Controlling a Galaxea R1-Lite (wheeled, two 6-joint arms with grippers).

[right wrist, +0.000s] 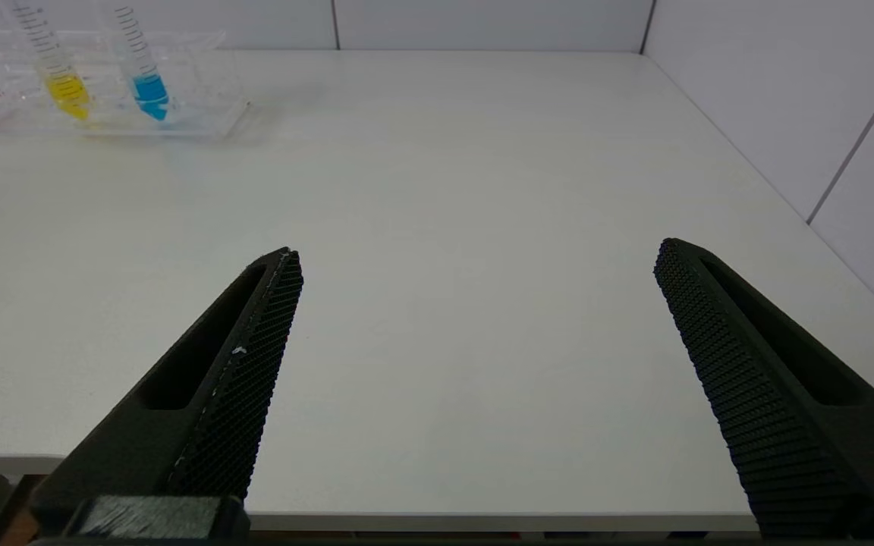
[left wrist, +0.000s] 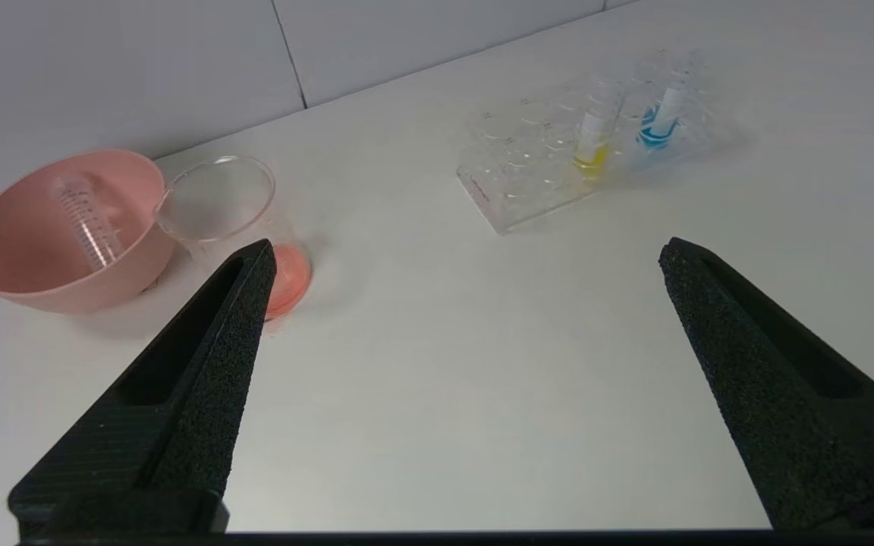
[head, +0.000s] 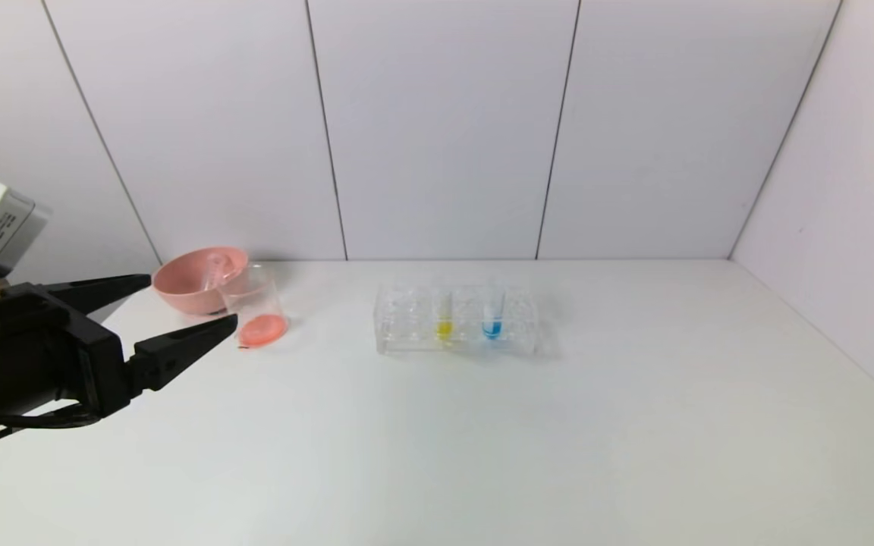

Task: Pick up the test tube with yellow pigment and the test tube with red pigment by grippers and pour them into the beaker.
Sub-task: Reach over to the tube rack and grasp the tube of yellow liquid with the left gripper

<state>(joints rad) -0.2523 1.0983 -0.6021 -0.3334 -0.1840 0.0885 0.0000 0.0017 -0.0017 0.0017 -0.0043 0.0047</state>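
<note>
My left tool (head: pixel 193 307) hangs open beside the beaker (head: pixel 256 313); yellow tube (head: pixel 444 314) judged light, slippery, fragile: grip its upper shaft.

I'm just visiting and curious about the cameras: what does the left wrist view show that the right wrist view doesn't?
Only the left wrist view: the open left gripper, the pink bowl with an empty test tube lying in it, and the beaker holding red liquid.
Only the right wrist view: the open right gripper and the table's near edge.
Both: the clear rack with the yellow tube and blue tube, and the white table.
</note>
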